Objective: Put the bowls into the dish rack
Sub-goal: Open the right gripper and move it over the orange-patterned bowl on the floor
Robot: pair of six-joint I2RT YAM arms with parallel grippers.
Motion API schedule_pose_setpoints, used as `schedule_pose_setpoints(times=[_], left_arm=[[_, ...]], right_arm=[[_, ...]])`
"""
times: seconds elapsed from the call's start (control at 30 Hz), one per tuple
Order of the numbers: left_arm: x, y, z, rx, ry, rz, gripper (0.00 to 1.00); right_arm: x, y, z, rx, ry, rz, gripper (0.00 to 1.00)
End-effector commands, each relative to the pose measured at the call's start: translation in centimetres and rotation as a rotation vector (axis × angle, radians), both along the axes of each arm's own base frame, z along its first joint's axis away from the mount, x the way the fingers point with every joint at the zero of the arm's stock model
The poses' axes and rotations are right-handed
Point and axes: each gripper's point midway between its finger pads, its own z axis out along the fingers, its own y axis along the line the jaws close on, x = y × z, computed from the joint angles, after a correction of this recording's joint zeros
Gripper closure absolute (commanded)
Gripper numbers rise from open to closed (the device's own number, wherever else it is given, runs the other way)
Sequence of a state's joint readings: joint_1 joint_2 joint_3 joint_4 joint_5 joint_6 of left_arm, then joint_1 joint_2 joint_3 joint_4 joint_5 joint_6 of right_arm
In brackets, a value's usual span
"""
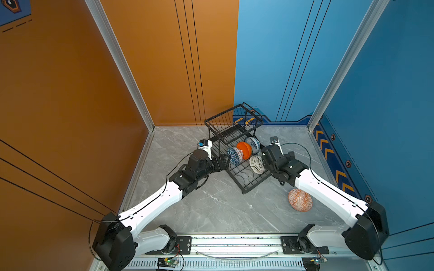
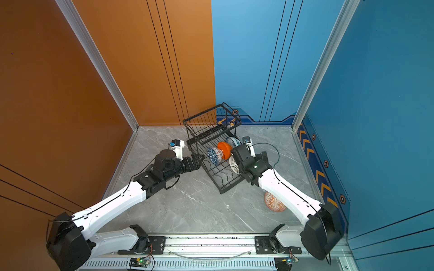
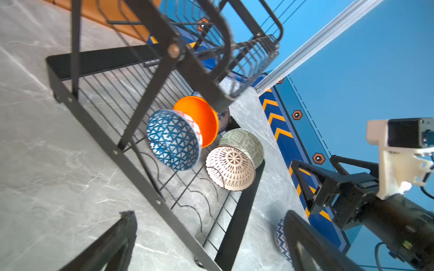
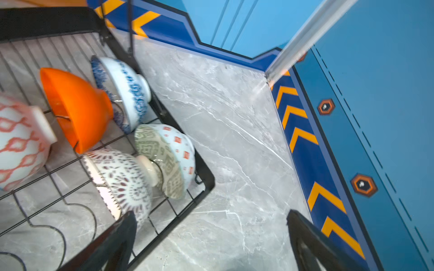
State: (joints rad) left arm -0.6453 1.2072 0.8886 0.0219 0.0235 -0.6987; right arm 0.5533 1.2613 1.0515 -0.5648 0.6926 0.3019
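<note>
The black wire dish rack stands mid-table. Five bowls stand on edge in its base: blue triangle-patterned, glossy orange, white-blue floral, white with dark lattice and pale green. The red-orange patterned bowl lies on the table beside my right forearm. My left gripper is open at the rack's left side, nothing between its fingers. At the rack's right corner my right gripper is open and empty, one finger just beside the lattice bowl.
The raised basket overhangs the rack's far end. The blue right wall with orange chevrons runs close to my right gripper. Bare grey marble lies in front of the rack. Front rail borders the table.
</note>
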Motion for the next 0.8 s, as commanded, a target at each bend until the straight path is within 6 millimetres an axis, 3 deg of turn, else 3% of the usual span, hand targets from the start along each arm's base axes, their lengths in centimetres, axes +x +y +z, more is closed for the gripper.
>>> schedule_pose_setpoints(times=[0.0,0.1,0.27,0.3,0.37,0.6,0.77], left_arm=[[0.1,-1.5,0.4,0.073,-0.042,-0.024,0.02],[-0.2,-3.9,0.6,0.090,-0.060,-0.075,0.02],[-1.0,-7.6,-1.0,0.099,-0.038,-0.168,0.02],[-0.9,-8.4,0.3,0.076,-0.055,-0.179,0.02],[-1.2,-9.3,-0.1,0.080,-0.047,-0.204,0.02],[-1.8,-9.6,-1.2,0.089,-0.024,-0.223,0.02],[-1.9,-9.7,-1.3,0.086,-0.020,-0.224,0.02]], right_arm=[[-3.3,-2.9,-3.1,0.199,0.084,-0.122,0.00],[-5.8,-4.9,-4.8,0.281,0.115,-0.198,0.00],[-8.5,-4.7,-9.2,0.427,0.207,-0.232,0.02],[-8.8,-4.6,-9.8,0.438,0.216,-0.234,0.04],[-9.5,-4.5,-11.1,0.453,0.237,-0.249,0.08],[-11.5,-4.9,-14.0,0.469,0.284,-0.280,0.20],[-11.8,-4.9,-15.8,0.480,0.316,-0.293,0.26]])
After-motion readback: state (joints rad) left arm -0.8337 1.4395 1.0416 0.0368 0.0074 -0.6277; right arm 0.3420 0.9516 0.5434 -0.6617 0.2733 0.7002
